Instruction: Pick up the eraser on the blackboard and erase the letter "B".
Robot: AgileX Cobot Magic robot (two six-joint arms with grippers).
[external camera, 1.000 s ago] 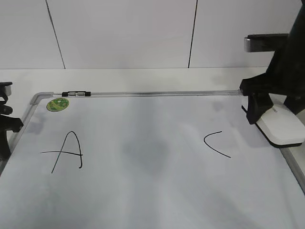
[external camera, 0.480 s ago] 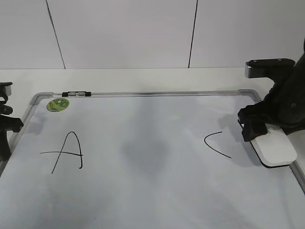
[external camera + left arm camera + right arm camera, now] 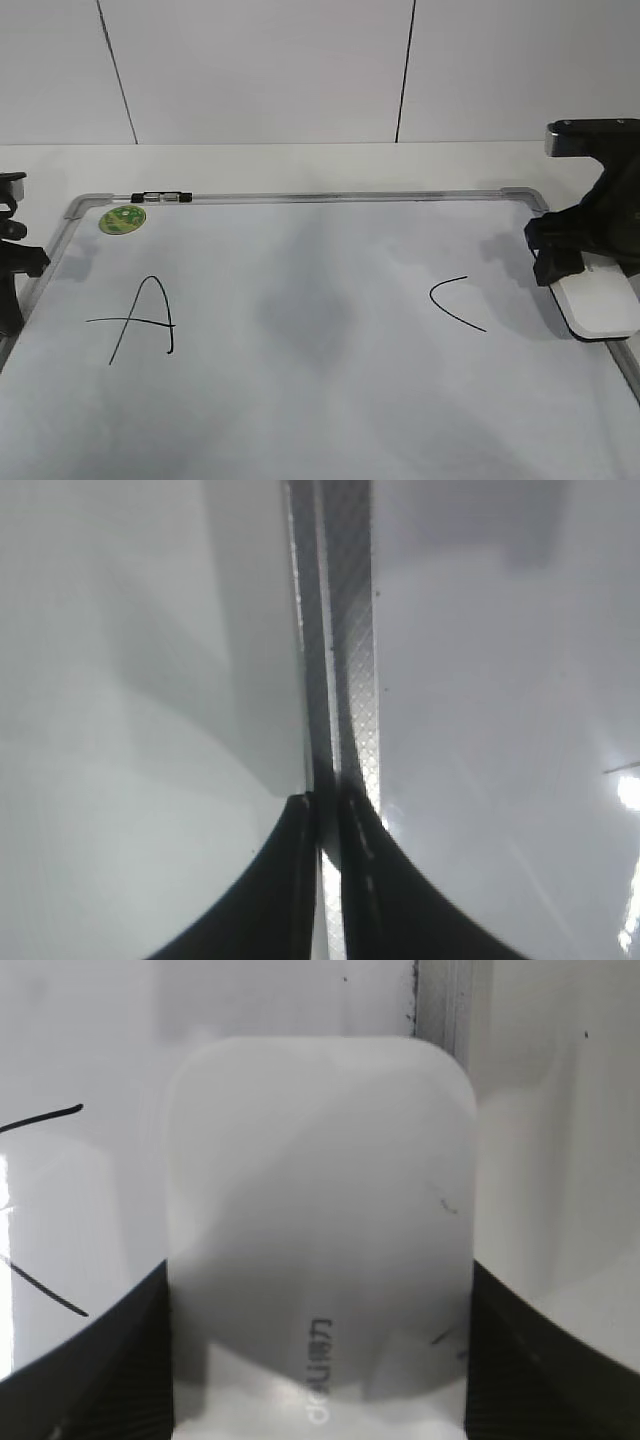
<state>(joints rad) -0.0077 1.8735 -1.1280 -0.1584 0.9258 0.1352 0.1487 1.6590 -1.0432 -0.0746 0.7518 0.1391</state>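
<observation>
The blackboard [image 3: 320, 400] is a white board in a silver frame, lying flat. It bears a black "A" [image 3: 145, 320] at the left and a "C"-like curve [image 3: 455, 302] at the right. No letter "B" shows; the space between them is blank with a faint grey smudge. My right gripper [image 3: 590, 285] is shut on the white eraser [image 3: 602, 306] at the board's right edge, right of the curve. In the right wrist view the eraser [image 3: 320, 1210] fills the space between both jaws of the right gripper [image 3: 320, 1360]. My left gripper [image 3: 12, 270] is shut and empty over the left frame [image 3: 345, 630].
A round green sticker [image 3: 122, 219] sits at the board's far left corner. A small black clip [image 3: 160, 196] lies on the far frame. A white wall stands behind the table. The board's right frame [image 3: 440, 1010] runs beneath the eraser.
My right gripper has carried the eraser from the far right corner toward the near side, then a little to the right. The left arm has not moved.
</observation>
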